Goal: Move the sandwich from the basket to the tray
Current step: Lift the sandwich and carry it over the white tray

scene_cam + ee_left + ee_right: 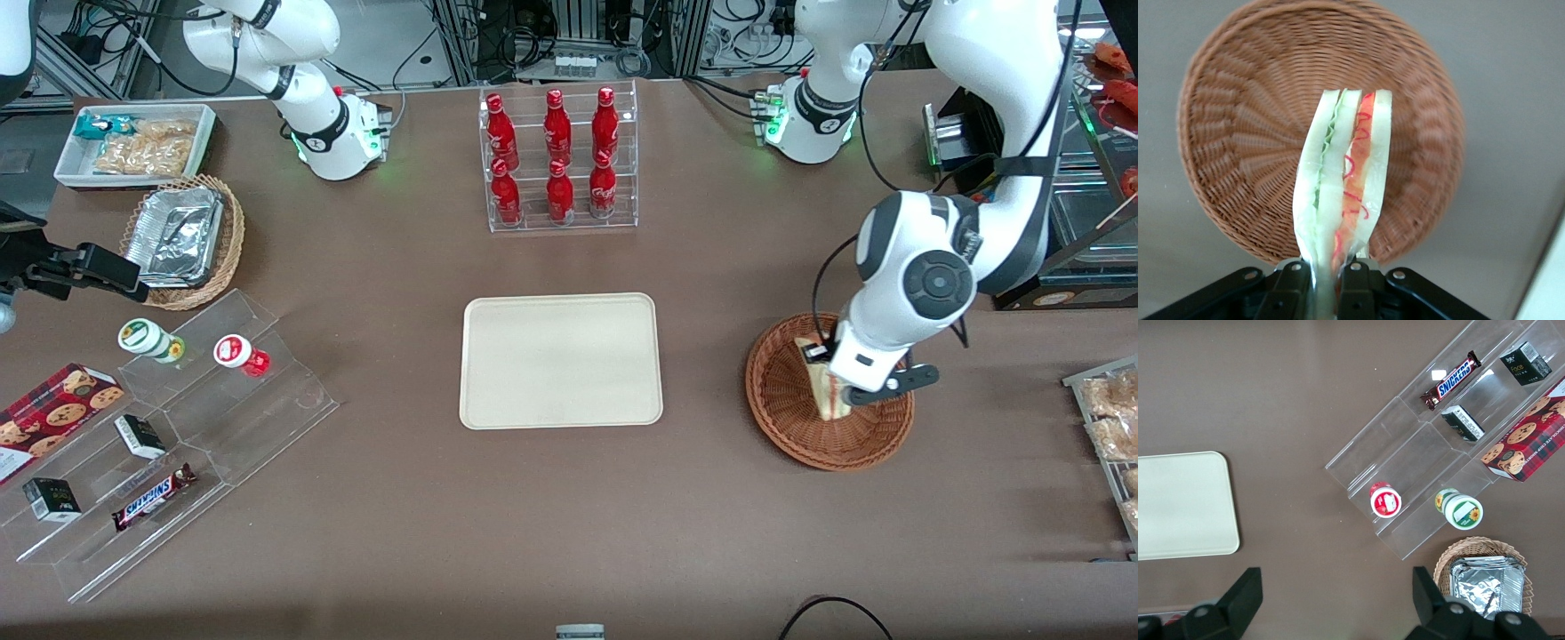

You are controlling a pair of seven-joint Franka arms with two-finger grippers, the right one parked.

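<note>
The sandwich [1341, 187], a pale bread wedge with green and red filling along its cut edge, stands on end above the round reddish-brown basket [1245, 153]. My left gripper [1327, 283] is shut on its lower end, one black finger on each bread face. In the front view the gripper [845, 391] hangs over the basket [787, 409] with the sandwich [827, 402] partly hidden by the wrist. The cream tray [560, 360] lies bare at the table's middle, well toward the parked arm from the basket.
A clear rack of red bottles [558, 160] stands farther from the front camera than the tray. Clear stepped shelves [178, 444] with snacks and a tan wicker basket of foil trays [182, 240] sit toward the parked arm's end. Bagged snacks [1111, 418] lie at the working arm's end.
</note>
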